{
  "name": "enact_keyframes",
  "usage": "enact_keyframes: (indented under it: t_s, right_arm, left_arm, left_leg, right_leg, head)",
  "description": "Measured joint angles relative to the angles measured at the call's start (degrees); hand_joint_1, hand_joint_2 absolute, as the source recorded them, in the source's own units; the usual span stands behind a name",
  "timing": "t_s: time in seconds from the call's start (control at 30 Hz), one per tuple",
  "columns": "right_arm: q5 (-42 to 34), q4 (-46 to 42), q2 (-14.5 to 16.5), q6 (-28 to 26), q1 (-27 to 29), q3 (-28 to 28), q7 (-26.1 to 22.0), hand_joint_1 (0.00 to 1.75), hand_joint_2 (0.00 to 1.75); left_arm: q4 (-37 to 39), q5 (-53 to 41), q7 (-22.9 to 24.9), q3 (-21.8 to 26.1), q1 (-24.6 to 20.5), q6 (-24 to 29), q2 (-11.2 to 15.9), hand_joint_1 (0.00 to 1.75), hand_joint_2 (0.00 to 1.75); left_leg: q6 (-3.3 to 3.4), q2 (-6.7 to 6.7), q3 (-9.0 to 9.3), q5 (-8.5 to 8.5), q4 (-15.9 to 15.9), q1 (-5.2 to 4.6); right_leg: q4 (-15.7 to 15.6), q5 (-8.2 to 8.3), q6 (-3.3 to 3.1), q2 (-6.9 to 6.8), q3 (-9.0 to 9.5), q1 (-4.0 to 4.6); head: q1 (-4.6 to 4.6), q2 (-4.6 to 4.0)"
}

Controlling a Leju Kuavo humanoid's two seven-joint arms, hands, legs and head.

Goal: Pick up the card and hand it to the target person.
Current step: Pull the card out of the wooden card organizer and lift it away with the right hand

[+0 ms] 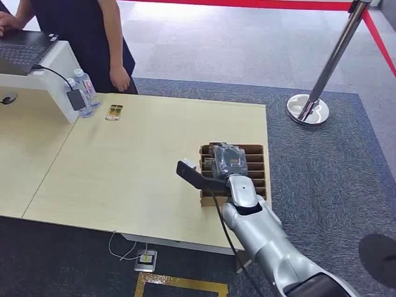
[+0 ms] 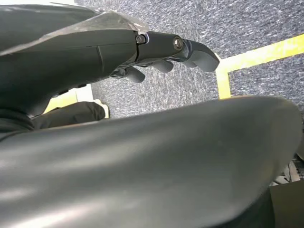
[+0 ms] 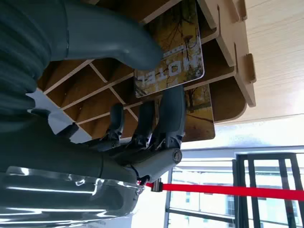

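Observation:
A wooden slotted card rack [image 1: 260,180] stands near the table's right edge. My right hand [image 1: 228,159] is down over it. In the right wrist view my right hand [image 3: 150,118] pinches a yellow-toned hotel card [image 3: 181,50] between the thumb [image 3: 118,40] and the dark fingers [image 3: 173,111], and the card's lower part still sits in a slot of the rack [image 3: 236,52]. A second similar card [image 3: 200,116] stands in the slot behind. The person [image 1: 93,31] stands at the table's far left corner, one hand [image 1: 122,78] hanging by the edge. My left hand [image 2: 161,50] hangs over the carpet, fingers apart and empty.
Another card [image 1: 114,112] lies on the table [image 1: 140,161] near the person, beside two water bottles [image 1: 86,91] and a white stand with a laptop [image 1: 25,46]. A chrome stanchion [image 1: 309,106] with red belt stands on the carpet to the far right.

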Motion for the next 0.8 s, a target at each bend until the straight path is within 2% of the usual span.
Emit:
enact_keyframes:
  t_s: [0.8]
  right_arm:
    - [0.2,-0.2,0.3,-2.5,-0.1,0.0,-1.9,1.75,1.75]
  left_arm:
    - [0.0,0.5,0.0,0.0,0.1,0.0,0.3,0.0,0.0]
  left_leg:
    - [-0.01,0.0,-0.01,0.01,0.0,0.0]
  right_leg:
    - [0.0,0.0,-0.01,0.0,-0.01,0.0]
  head:
    - [0.0,0.0]
